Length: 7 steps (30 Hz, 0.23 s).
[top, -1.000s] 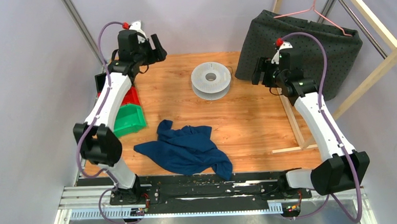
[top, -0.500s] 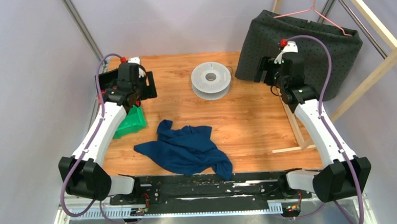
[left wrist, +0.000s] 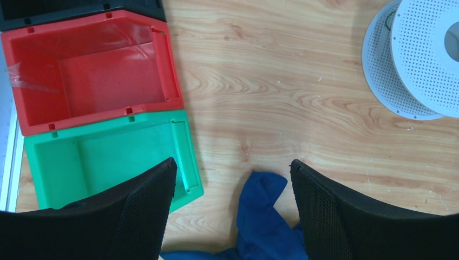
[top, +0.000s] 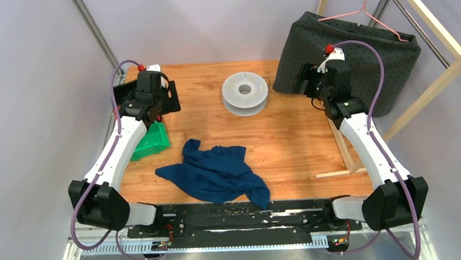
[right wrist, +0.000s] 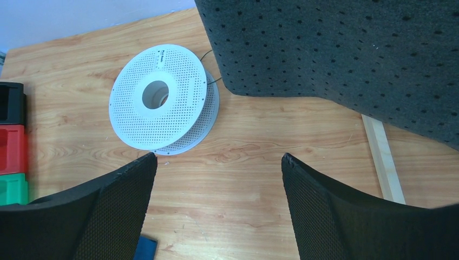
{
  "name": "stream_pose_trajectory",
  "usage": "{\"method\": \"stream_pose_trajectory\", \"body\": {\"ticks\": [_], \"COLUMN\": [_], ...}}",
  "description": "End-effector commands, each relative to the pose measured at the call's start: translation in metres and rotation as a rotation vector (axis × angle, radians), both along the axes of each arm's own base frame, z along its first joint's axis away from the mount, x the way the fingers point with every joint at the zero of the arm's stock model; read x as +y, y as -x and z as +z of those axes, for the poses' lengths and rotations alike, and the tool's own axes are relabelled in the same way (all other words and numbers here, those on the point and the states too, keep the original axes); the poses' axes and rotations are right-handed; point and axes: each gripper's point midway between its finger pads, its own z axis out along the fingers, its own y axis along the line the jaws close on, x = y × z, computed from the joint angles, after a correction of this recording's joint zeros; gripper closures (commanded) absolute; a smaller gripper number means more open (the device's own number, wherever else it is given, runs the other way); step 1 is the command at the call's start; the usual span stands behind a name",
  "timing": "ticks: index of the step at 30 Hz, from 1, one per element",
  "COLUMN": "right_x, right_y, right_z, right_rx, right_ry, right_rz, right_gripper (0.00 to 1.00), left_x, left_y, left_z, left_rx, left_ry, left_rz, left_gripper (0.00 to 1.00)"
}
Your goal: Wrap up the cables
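The left hand [left wrist: 233,211] hangs wide apart and bare over the green bin [left wrist: 108,157] at the desk's [top: 288,139] nine o'clock; the right hand [right wrist: 216,208], equally wide and bare, hovers at two o'clock. The white perforated spool [top: 245,92] sits at twelve o'clock, a thin dark cable [right wrist: 208,81] trailing from its rim. Neither hand grips anything, so this fits approach or withdrawal alike. The spool's small label is unreadable.
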Motion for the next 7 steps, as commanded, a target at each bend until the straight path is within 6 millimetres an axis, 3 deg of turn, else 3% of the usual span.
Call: {"method": "stream_pose_trajectory", "body": {"ticks": [1, 7], "right_x": [-0.005, -0.0047], "right_y": [-0.0035, -0.0057], "right_z": [0.0002, 0.001], "right_rx": [-0.011, -0.012], "right_ry": [-0.014, -0.012], "right_rz": [-0.021, -0.018], "right_gripper": [0.13, 0.13], "left_x": [-0.0014, -0.0076], "left_y": [-0.0065, -0.0096], "left_z": [0.0021, 0.008], "left_rx": [0.0, -0.025], "left_ry": [-0.009, 0.013], "left_rz": [-0.003, -0.03], "left_gripper": [0.21, 0.22]}}
